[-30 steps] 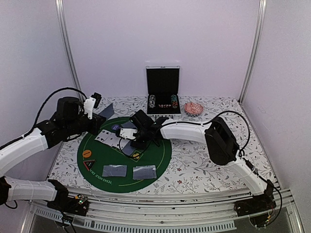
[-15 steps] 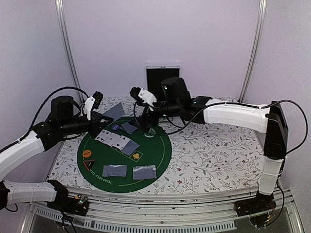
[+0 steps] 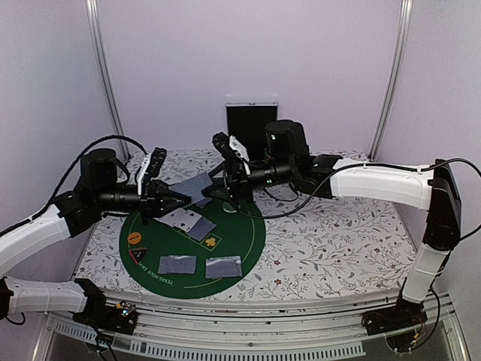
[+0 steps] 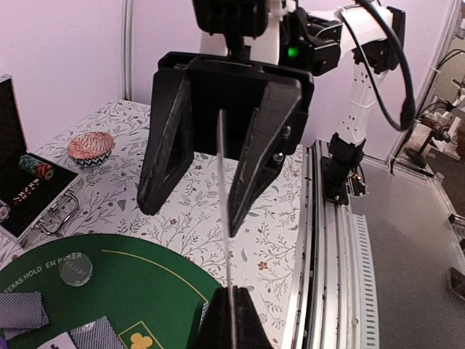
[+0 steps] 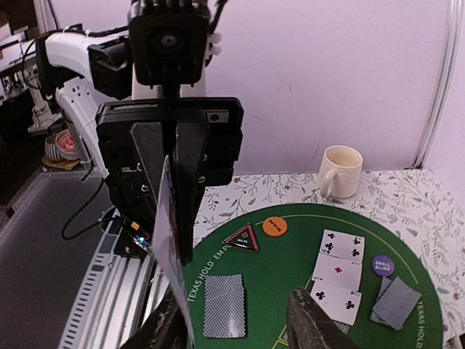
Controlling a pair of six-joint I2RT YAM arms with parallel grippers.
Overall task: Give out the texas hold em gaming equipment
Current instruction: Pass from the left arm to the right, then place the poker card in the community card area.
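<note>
My left gripper (image 3: pixel 171 198) is shut on one grey-blue-backed playing card (image 3: pixel 192 187) and holds it in the air over the back of the green mat. In the left wrist view the card (image 4: pixel 224 211) shows edge-on, rising from my shut left gripper (image 4: pixel 232 318). My right gripper (image 3: pixel 228 179) is open, its fingers (image 4: pixel 168 142) on either side of the card's far end. In the right wrist view the card (image 5: pixel 171 243) stands beside the left finger of my right gripper (image 5: pixel 236 327). Three face-up cards (image 3: pixel 185 219), several face-down cards (image 3: pixel 177 264), an orange disc (image 3: pixel 134 238) and a black triangular marker (image 3: pixel 137 255) lie on the mat.
The round green felt mat (image 3: pixel 244 241) covers the table's left middle. An open chip case (image 3: pixel 252 120) stands at the back. A white mug (image 5: pixel 340 171) sits beyond the mat. A red patterned bowl (image 4: pixel 91 149) and a pale disc (image 4: pixel 75 269) show in the left wrist view.
My right gripper rose off the mat and swung back, then came to the card's far end. My left gripper carried the card right and up toward it.
</note>
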